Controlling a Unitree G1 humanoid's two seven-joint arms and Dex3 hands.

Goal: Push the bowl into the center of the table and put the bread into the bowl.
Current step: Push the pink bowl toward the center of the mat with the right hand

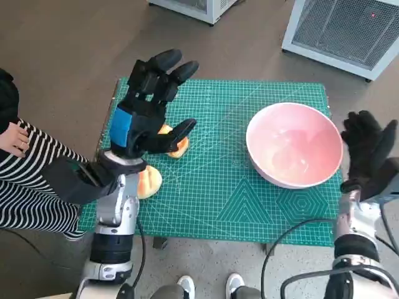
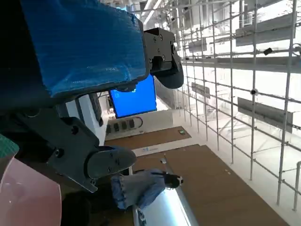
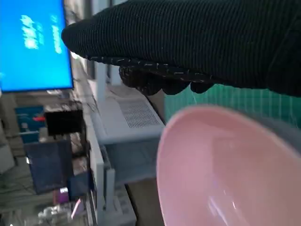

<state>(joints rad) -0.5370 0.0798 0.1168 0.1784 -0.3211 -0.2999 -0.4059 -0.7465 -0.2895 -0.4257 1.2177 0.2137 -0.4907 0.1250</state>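
1. The wide, shallow pink plastic bowl (image 1: 294, 144) sat on the right half of the green gridded cutting mat (image 1: 218, 187) that covered the small table, clearly off centre toward the robot's right.
2. The right hand in its black knitted glove (image 1: 368, 149) stood upright just beside the bowl's outer rim, on the side away from the table's middle. I could not tell from the head view whether it touched the rim.
3. That hand held nothing and its fingers were raised and apart; the right wrist view showed the glove beside the pink rim.
4. So the bowl lay between the gloved hand and the table's centre, and my read was that a sideways shove toward the robot's left would carry it there.
5. The right hand was far the nearer to the bowl; the left was well apart from it.
6. The black left hand with blue tape on its back (image 1: 146, 106) hovered spread wide and held nothing, above the orange-brown bread pieces.
7. One bread piece (image 1: 177, 144) peeked out beneath its fingers, and a paler round bread roll (image 1: 148, 181) lay near the forearm at the mat's left edge.
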